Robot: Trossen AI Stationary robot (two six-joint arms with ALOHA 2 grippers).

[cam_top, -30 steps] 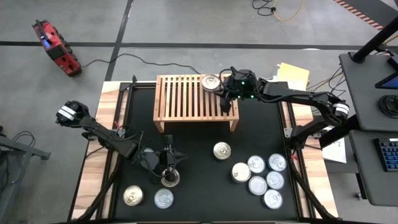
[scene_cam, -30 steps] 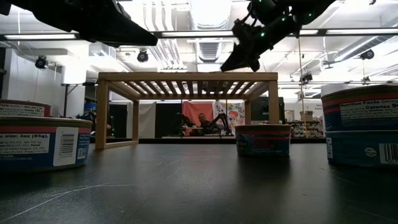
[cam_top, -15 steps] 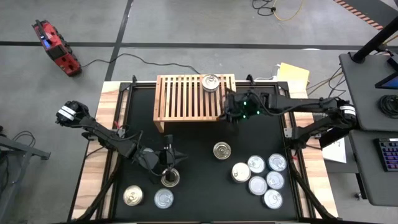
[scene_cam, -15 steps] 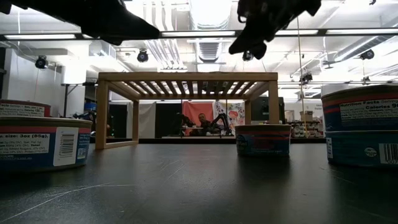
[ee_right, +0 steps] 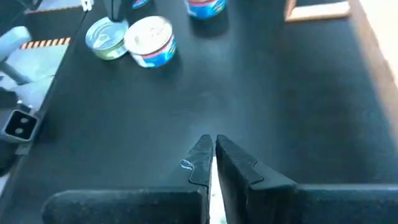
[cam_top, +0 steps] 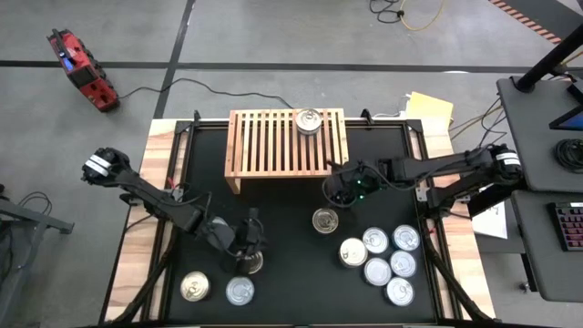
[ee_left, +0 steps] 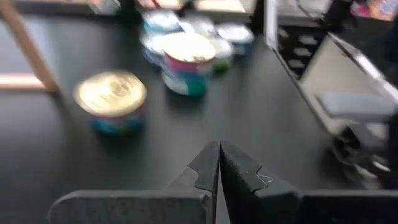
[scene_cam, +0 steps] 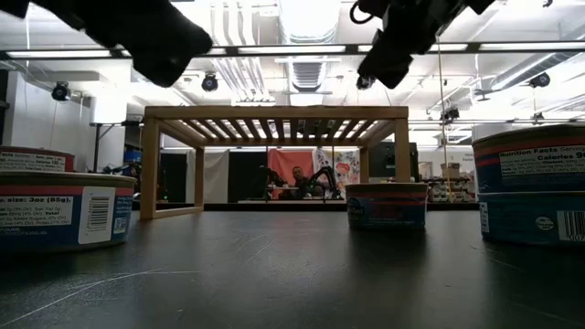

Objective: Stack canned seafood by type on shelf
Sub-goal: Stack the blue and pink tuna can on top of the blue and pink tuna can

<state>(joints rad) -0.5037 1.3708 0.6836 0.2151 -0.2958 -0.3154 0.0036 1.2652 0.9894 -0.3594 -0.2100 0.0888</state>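
Observation:
The light-wood slatted shelf (cam_top: pixel 273 141) stands at the far side of the black mat. One silver-lidded can (cam_top: pixel 309 120) sits on its top, toward the right end. A gold-lidded can (cam_top: pixel 325 220) stands alone mid-mat, also seen in the left wrist view (ee_left: pixel 111 99). Several cans (cam_top: pixel 383 255) cluster near-right. Three more stand near-left (cam_top: pixel 240 290). My right gripper (cam_top: pixel 332 185) hovers shut above the mat, just in front of the shelf's right end. My left gripper (cam_top: pixel 248 246) is shut and empty, above a near-left can (cam_top: pixel 254 264).
Bare black mat (cam_top: pixel 282 214) lies between the shelf and the cans. Wooden table borders (cam_top: pixel 137 264) flank the mat. Most of the shelf's slatted top is bare. A person sits in the room far behind the shelf (scene_cam: pixel 297 178).
My right gripper has left the can on the shelf's right end and swung toward the near edge, past the shelf's front, over the mat. The can has stayed on the shelf. My left arm has dipped slightly over the near-left cans.

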